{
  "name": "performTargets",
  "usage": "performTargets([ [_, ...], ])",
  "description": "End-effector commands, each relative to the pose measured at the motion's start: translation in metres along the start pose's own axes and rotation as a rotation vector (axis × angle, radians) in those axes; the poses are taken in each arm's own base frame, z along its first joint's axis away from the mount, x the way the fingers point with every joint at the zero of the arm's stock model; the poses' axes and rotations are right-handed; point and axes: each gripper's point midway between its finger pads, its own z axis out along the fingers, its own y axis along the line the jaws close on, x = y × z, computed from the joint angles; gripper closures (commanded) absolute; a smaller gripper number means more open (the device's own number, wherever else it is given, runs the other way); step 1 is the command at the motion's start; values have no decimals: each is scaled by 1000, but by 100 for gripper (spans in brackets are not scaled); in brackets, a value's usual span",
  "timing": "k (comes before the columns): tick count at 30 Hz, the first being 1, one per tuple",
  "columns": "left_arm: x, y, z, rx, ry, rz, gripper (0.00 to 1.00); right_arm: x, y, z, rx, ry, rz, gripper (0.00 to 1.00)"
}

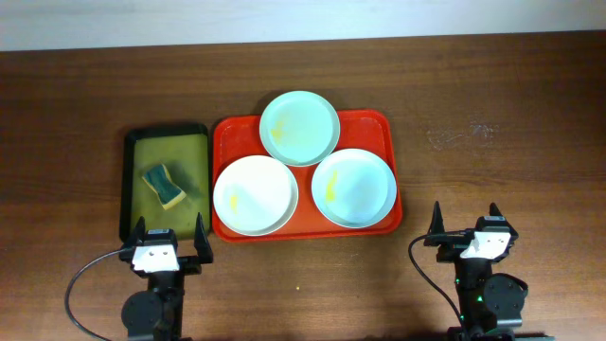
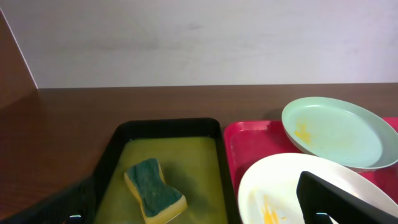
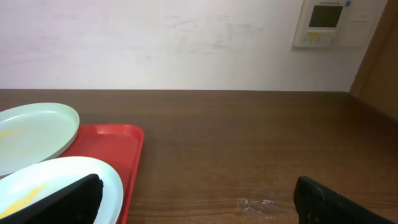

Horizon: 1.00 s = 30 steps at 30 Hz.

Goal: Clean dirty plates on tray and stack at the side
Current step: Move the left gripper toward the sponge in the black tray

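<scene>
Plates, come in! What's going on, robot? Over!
Left gripper, right gripper open, empty. White plate, mint plate, bluish plate smeared on red tray, unstacked. Sponge in green tray; nothing blocking.

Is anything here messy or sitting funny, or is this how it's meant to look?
Yellow smears dirty the white plate, the bluish plate and the mint plate, which pokes past the far rim of the red tray. A faint whitish scuff marks the table.
</scene>
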Motion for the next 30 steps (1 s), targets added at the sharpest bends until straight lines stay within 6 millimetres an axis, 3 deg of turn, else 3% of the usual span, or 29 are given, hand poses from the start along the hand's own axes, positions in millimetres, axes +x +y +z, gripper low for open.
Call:
performTargets([
  [1,3,0,0,-3,6,-7,1,4,-4,0,21,10,1,1],
  [8,0,-13,0,71,-9,-7,1,4,-4,0,21,10,1,1],
  [10,-6,-34,-3,199,-30,-7,1,4,-4,0,21,10,1,1],
  [12,-19,-77,-19,463,-91,10,1,4,-4,0,21,10,1,1],
  [15,-48,-123,-58,796,-243,88,1,4,-4,0,21,10,1,1],
  [17,-72,-138,-85,920,-399,185,1,4,-4,0,21,10,1,1],
  [21,-115,-133,-104,871,-612,248,1,4,-4,0,21,10,1,1],
  [25,-171,-101,-98,632,-683,179,1,4,-4,0,21,10,1,2],
  [28,-192,-70,-63,421,-453,121,1,4,-4,0,21,10,1,1],
  [30,-191,-74,-39,452,-216,170,1,4,-4,0,21,10,1,1],
])
